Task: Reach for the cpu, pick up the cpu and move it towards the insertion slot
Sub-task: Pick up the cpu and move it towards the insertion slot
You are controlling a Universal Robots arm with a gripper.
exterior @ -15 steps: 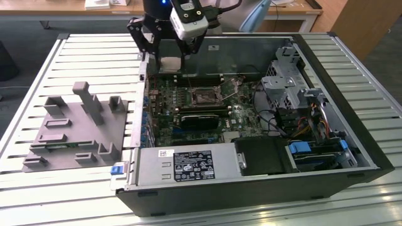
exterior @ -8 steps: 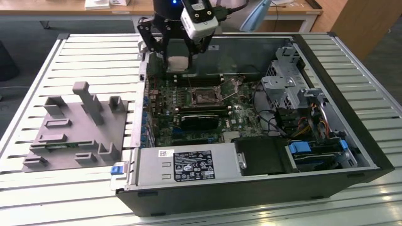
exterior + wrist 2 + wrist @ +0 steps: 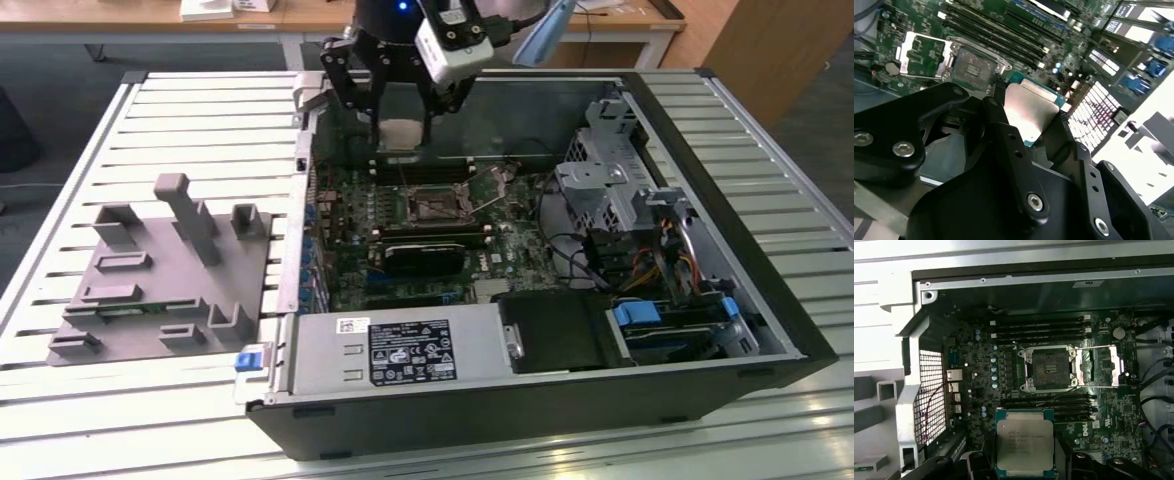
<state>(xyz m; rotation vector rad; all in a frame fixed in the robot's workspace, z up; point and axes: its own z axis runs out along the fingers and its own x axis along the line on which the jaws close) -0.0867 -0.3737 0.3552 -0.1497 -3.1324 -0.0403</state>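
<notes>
claw [image 3: 1029, 125] pinching cpu [image 3: 1025, 446] by its edges | hangs above motherboard, near open insertion slot [image 3: 1049, 369], not over it | risk: chip tilts or slips, bending socket pins

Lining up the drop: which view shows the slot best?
The first wrist view: the slot faces the camera, open and unobstructed. The second wrist view shows it obliquely beyond the held cpu. The exterior view shows it small.

Open computer case [image 3: 694, 400] on slatted table [image 3: 134, 110]; grey fixture block [image 3: 160, 270] beside it
</notes>
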